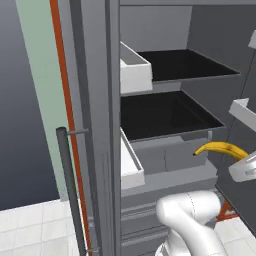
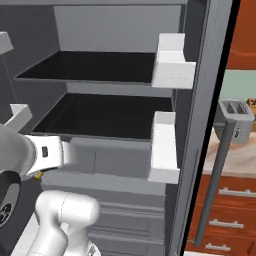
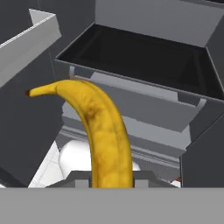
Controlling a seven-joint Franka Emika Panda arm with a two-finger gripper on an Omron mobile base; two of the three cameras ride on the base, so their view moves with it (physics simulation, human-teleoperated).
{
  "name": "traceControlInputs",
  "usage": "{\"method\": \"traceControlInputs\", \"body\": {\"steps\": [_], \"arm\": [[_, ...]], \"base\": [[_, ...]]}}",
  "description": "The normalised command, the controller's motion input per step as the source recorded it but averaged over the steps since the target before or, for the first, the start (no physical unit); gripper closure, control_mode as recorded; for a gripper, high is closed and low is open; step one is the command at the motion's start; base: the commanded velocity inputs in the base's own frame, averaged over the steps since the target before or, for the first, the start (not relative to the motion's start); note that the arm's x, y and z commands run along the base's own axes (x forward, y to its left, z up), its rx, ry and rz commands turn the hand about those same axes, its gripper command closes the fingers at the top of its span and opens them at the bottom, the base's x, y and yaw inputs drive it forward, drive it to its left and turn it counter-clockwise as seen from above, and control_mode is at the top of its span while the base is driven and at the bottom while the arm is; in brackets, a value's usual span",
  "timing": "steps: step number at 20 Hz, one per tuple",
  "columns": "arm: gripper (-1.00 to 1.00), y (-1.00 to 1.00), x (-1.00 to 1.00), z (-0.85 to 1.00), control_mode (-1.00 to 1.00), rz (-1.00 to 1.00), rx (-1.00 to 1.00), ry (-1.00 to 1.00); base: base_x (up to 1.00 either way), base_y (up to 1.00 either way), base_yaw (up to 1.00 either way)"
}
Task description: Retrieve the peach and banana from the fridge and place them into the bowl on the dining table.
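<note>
The fridge [image 1: 170, 117] stands open, with dark shelves [image 2: 105, 115] and grey drawers below. My gripper [image 3: 111, 179] is shut on the banana [image 3: 103, 127], a curved yellow fruit that rises from between the fingers, its stem tip pointing left. In the left base view the banana [image 1: 220, 148] hangs in front of the fridge's lower drawers, right of centre, with the gripper [image 1: 245, 167] at the frame's right edge. In the right base view the hand [image 2: 50, 152] sits at the left, with a sliver of banana [image 2: 37, 175] beneath it. The peach, the bowl and the dining table are out of view.
White door bins [image 1: 134, 70] [image 2: 172, 67] jut from both open doors beside the shelves. Long bar handles [image 1: 70, 190] [image 2: 217, 185] run down the door edges. Past the right door are a toaster [image 2: 235, 117] and reddish wooden drawers [image 2: 225, 200].
</note>
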Motion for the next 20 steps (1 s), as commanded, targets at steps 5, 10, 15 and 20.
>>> {"method": "traceControlInputs", "body": {"steps": [5,10,15,20], "arm": [[1.00,0.00,0.00,0.00,1.00,0.00,0.00,0.00],[1.00,0.00,0.00,0.00,1.00,0.00,0.00,0.00],[1.00,0.00,0.00,0.00,1.00,0.00,0.00,0.00],[1.00,0.00,0.00,0.00,1.00,0.00,0.00,0.00]], "base": [[-0.64,0.13,-0.33],[-0.45,0.00,-0.41],[-0.12,-0.03,-0.57],[0.00,-0.08,-0.67]]}}
